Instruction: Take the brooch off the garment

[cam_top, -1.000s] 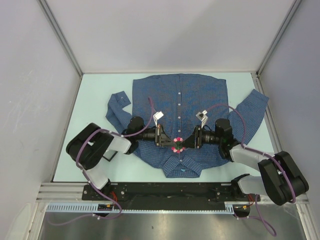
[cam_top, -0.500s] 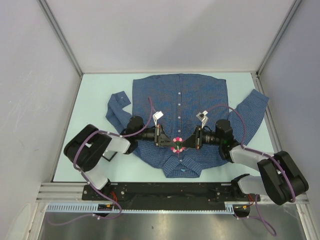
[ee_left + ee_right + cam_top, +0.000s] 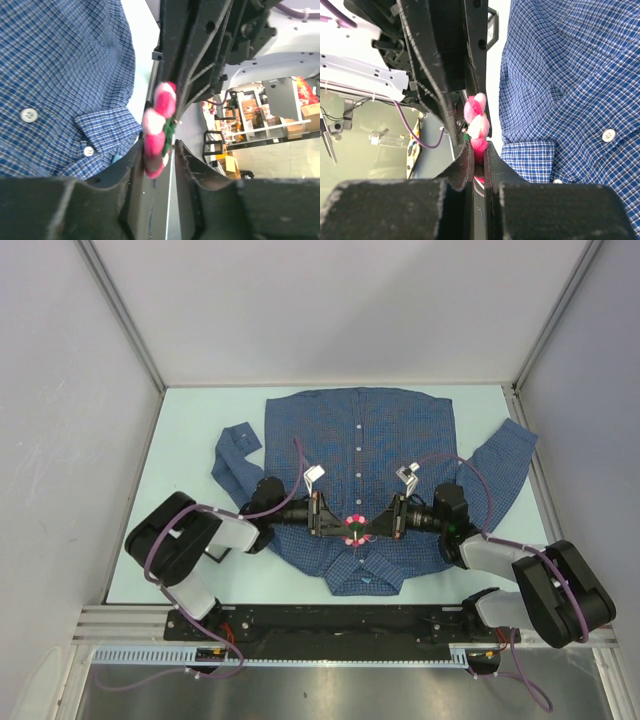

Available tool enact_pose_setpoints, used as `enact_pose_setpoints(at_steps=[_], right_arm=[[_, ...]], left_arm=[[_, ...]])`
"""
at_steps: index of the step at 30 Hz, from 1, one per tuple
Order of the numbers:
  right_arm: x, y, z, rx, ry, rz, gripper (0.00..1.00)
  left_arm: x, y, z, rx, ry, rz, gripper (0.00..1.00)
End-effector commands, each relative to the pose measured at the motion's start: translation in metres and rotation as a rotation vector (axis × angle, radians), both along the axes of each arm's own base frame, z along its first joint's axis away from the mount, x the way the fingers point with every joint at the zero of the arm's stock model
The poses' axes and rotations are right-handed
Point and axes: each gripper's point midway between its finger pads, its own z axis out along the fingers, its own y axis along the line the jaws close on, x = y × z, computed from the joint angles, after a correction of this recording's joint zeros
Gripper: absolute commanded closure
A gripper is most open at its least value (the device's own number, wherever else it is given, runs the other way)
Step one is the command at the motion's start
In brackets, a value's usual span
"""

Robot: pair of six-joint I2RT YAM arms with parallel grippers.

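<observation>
The garment (image 3: 360, 440) is a blue checked shirt lying flat on the table with its collar toward the arms. The brooch (image 3: 355, 528), a small pink-red flower, sits just above the collar, and both grippers meet at it. My right gripper (image 3: 373, 526) is shut on the brooch (image 3: 476, 117), whose lower petals are pinched between the fingers (image 3: 478, 145). My left gripper (image 3: 337, 525) is open. The brooch (image 3: 159, 127) rests against one of its fingers, with a gap to the other around (image 3: 159, 146). Whether the pin is still in the fabric (image 3: 60, 75) is hidden.
Shirt sleeves spread to the left (image 3: 232, 455) and right (image 3: 505, 460) of the body. White buttons (image 3: 359, 450) run down the shirt's middle. The pale table (image 3: 190, 440) is bounded by grey walls on three sides. The arm bases stand at the near edge.
The right gripper has shut on the brooch. The left gripper, which was tight on it, has parted its jaws. Both arms have barely moved.
</observation>
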Motion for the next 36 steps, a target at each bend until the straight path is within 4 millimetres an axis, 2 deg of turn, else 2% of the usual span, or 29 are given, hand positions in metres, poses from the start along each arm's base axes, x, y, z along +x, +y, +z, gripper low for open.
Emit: enact_pose_setpoints(at_steps=[1, 7, 13, 14, 15, 16, 17, 18, 19, 20, 21, 22, 25, 30, 33, 36], right_arm=[[0.001, 0.001, 0.013, 0.056, -0.034, 0.011, 1.00], [0.000, 0.002, 0.014, 0.063, -0.035, 0.014, 1.00], [-0.002, 0.002, 0.013, 0.057, -0.035, 0.017, 1.00], [-0.003, 0.002, 0.013, 0.056, -0.034, 0.018, 1.00], [-0.002, 0.002, 0.012, 0.049, -0.027, 0.007, 1.00], [-0.002, 0.000, 0.006, 0.035, 0.006, -0.006, 0.94], [-0.002, -0.001, 0.008, 0.039, 0.011, -0.012, 0.72], [-0.005, -0.002, 0.008, 0.045, 0.014, -0.022, 0.65], [-0.006, -0.004, 0.007, 0.041, 0.028, -0.035, 0.49], [-0.006, -0.006, 0.005, 0.032, 0.036, -0.053, 0.44], [-0.005, -0.007, 0.011, 0.036, 0.008, -0.072, 0.40], [-0.008, -0.010, 0.003, 0.016, 0.032, -0.082, 0.33], [-0.015, -0.015, 0.000, -0.010, 0.008, -0.092, 0.25], [-0.034, -0.004, -0.005, -0.015, -0.001, -0.031, 0.24], [-0.043, 0.008, -0.002, -0.002, -0.001, -0.009, 0.33], [-0.043, 0.016, -0.002, -0.002, -0.010, -0.024, 0.45]], left_arm=[[-0.003, -0.002, 0.022, -0.095, -0.049, -0.006, 0.63], [-0.003, -0.003, 0.030, -0.160, -0.039, -0.008, 0.67], [0.000, -0.003, 0.028, -0.152, -0.036, 0.019, 0.88], [0.002, -0.004, 0.027, -0.150, -0.039, 0.033, 0.95], [0.003, -0.004, 0.027, -0.147, -0.042, 0.044, 0.98], [0.005, -0.003, 0.026, -0.135, -0.031, 0.055, 1.00], [0.008, -0.003, 0.025, -0.129, -0.038, 0.074, 1.00], [0.009, -0.003, 0.024, -0.120, -0.032, 0.080, 1.00], [0.009, -0.003, 0.023, -0.113, -0.024, 0.088, 1.00], [0.011, -0.003, 0.022, -0.106, -0.022, 0.099, 1.00], [0.012, -0.002, 0.020, -0.099, -0.015, 0.107, 1.00], [0.012, -0.001, 0.017, -0.092, -0.006, 0.114, 1.00], [0.014, 0.000, 0.016, -0.099, 0.016, 0.129, 1.00], [0.016, -0.001, 0.022, -0.128, 0.022, 0.142, 1.00], [0.018, -0.001, 0.024, -0.131, 0.021, 0.149, 1.00], [0.018, -0.001, 0.026, -0.136, 0.021, 0.150, 1.00]])
